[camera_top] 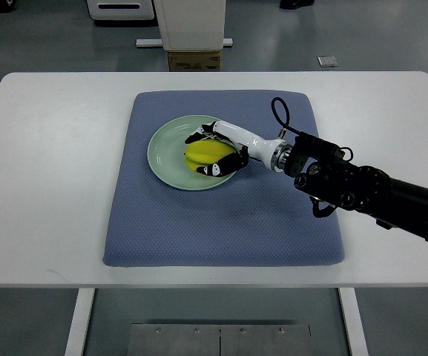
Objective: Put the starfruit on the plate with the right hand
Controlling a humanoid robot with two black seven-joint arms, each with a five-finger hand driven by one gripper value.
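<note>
Currently the right hand (215, 152) sits just left of frame centre, its arm entering from the right edge and reaching across the blue mat (221, 215). Its fingers (199, 136) are curled around the starfruit (205, 153), with dark fingertips visible above and below the yellow body, so the hand is holding the fruit rather than standing wide. The starfruit lies over the right half of the pale green plate (165, 152), within the rim; whether its underside already touches the plate surface cannot be determined from this steep view. The plate rests on the upper middle of the mat, which covers the centre of the white table (43, 185). The mat presumably cushions the work area and keeps the plate from sliding during contact. The grasp from the right side keeps the wrist clear of the plate rim. By judgement, the task is in its final step: the fruit is positioned over the target, and the remaining action is to release the fingers and retract without dragging the fruit off. The left arm does not appear.
</note>
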